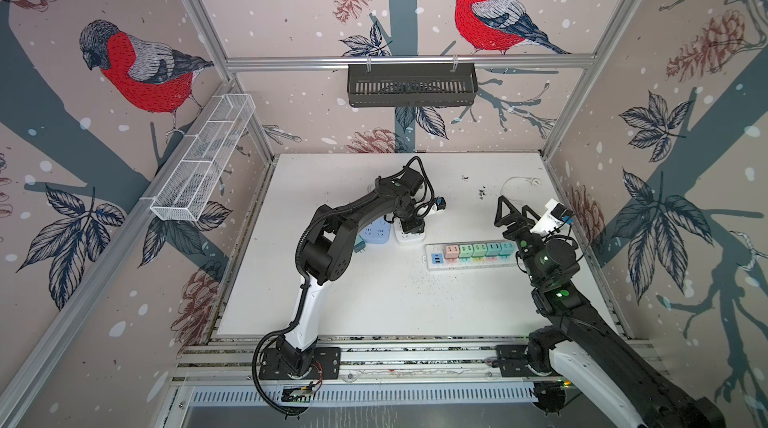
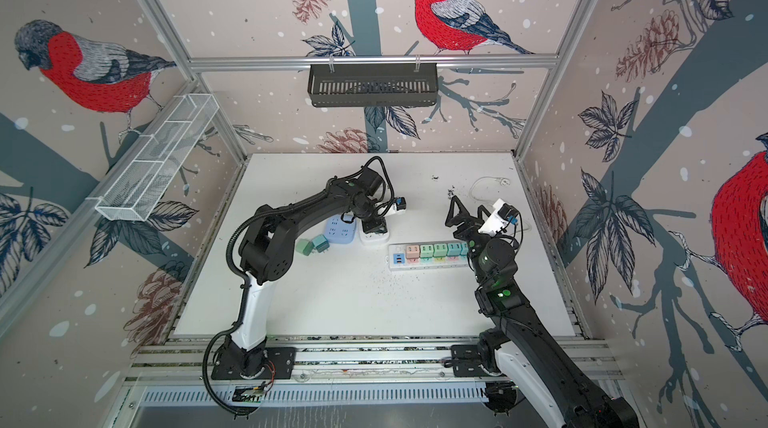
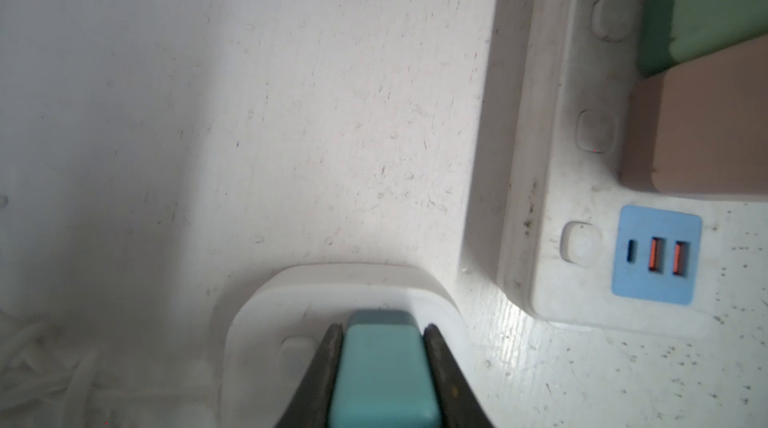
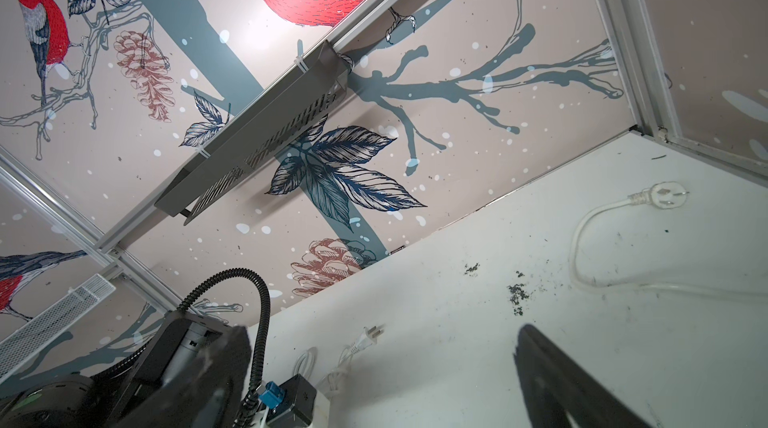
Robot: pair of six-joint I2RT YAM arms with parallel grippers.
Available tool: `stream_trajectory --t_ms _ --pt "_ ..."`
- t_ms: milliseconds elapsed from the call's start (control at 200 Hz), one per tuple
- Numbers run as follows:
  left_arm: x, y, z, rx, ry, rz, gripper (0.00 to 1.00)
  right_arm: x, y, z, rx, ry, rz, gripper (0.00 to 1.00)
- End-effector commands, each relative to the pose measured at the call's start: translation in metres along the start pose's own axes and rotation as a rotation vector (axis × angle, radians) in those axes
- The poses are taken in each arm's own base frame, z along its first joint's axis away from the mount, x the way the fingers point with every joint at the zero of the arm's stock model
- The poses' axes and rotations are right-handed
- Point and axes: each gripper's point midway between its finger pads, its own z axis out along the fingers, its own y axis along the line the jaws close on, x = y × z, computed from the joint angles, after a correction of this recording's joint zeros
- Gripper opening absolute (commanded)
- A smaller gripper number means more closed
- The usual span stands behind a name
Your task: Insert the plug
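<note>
Plug (image 3: pixel 382 367) on socket block (image 1: pixel 411 238), power strip (image 1: pixel 465 266) to its right

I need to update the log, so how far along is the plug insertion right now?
Done: five coloured plugs sit in the power strip. In hand: the left gripper has its jaws against a teal plug at the white socket block; whether it is fully seated I cannot tell. Left: two loose plugs lie beside the blue socket block. The right gripper hangs open and empty.
</note>
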Motion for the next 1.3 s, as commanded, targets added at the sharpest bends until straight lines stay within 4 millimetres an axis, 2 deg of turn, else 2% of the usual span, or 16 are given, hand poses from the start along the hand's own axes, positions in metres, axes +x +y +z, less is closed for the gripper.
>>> stream_trajectory --t_ms 0,180,275,375,440,480,540,650,740,785,861,906,966,1041,1211,1296 --pt "-0.012 0.001 -0.018 -0.022 -0.042 0.006 0.98 -0.003 0.002 0.000 -0.007 -0.010 0.011 1.00" --pt "-0.047 0.000 -0.071 -0.093 -0.180 0.017 0.98 -0.007 -0.011 -0.003 0.054 -0.044 0.055 1.00" --pt "-0.069 0.001 -0.113 -0.168 -0.307 0.011 0.99 -0.014 -0.020 -0.012 0.072 -0.119 0.101 1.00" --pt "-0.081 0.020 -0.172 -0.348 -0.481 -0.067 0.98 -0.022 -0.018 -0.019 0.038 -0.160 0.129 1.00" --pt "-0.077 0.034 -0.213 -0.501 -0.613 -0.149 0.99 -0.025 -0.008 -0.018 0.006 -0.141 0.078 1.00" --pt "-0.075 0.043 -0.250 -0.614 -0.747 -0.232 0.99 -0.027 0.001 -0.015 -0.018 -0.119 0.045 1.00" --pt "-0.058 0.047 -0.298 -0.741 -0.928 -0.385 0.98 -0.031 0.010 -0.010 -0.035 -0.104 0.024 1.00" --pt "-0.025 0.032 -0.377 -0.835 -1.250 -0.648 0.98 -0.032 -0.008 0.009 0.134 -0.063 0.130 1.00" --pt "-0.021 0.005 -0.382 -0.726 -1.316 -0.630 0.98 -0.017 -0.042 0.015 0.384 -0.016 0.325 1.00" --pt "-0.019 -0.006 -0.382 -0.680 -1.347 -0.629 0.99 -0.013 -0.036 0.024 0.360 0.019 0.328 1.00" --pt "0.004 -0.008 -0.374 -0.676 -1.359 -0.774 0.99 -0.012 -0.012 0.039 0.236 0.073 0.281 1.00" --pt "0.032 0.000 -0.367 -0.720 -1.340 -0.964 0.98 -0.014 -0.003 0.044 0.195 0.085 0.264 0.99" --pt "0.086 0.006 -0.351 -0.797 -1.276 -1.337 0.99 -0.020 -0.006 0.043 0.233 0.078 0.262 1.00" --pt "0.143 -0.006 -0.340 -0.929 -1.184 -1.636 0.98 -0.028 -0.013 0.037 0.275 0.057 0.232 0.99" --pt "0.184 -0.032 -0.335 -1.024 -1.225 -1.584 0.98 -0.031 -0.003 0.035 0.154 0.124 0.072 0.99" --pt "0.179 -0.035 -0.344 -1.004 -1.315 -1.467 0.98 -0.023 0.019 0.037 -0.030 0.170 0.014 1.00"
